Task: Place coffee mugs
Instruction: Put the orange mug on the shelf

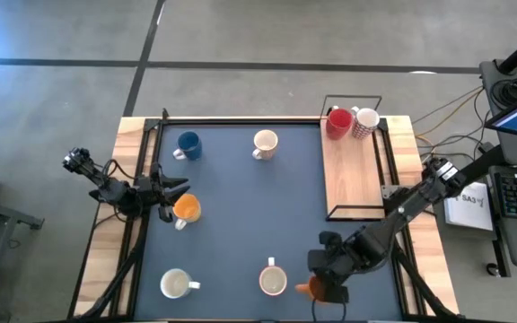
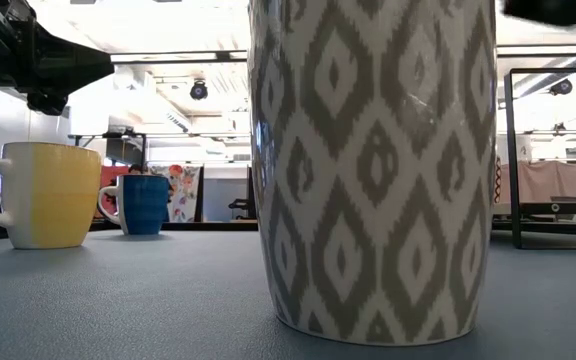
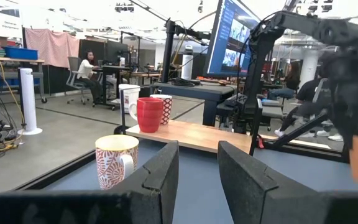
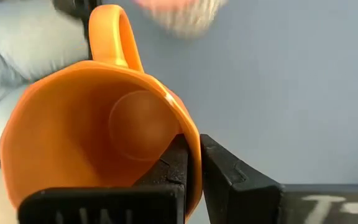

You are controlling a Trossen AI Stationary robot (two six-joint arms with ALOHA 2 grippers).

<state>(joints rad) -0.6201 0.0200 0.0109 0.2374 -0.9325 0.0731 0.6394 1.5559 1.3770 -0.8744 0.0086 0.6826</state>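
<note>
Blue tabletop (image 1: 232, 206), right gripper (image 4: 191, 163) pinching tipped orange mug (image 4: 98, 137) rim, left gripper (image 3: 197, 168) released.

Both arms are dark, near black, built of slim jointed segments with bulkier housings at the joints. The left gripper (image 3: 197, 180) has two broad, matte black fingers (image 3: 160, 171) with angular, stepped faces. The right gripper (image 4: 191, 171) has matching black fingers (image 4: 229, 177) rising from a flat black crossbar behind them.

The table (image 1: 240, 206) is seen from straight overhead; level across it, the patterned mug (image 2: 373, 170) fills the low view. Each wrist view is aimed past its own fingers.
</note>
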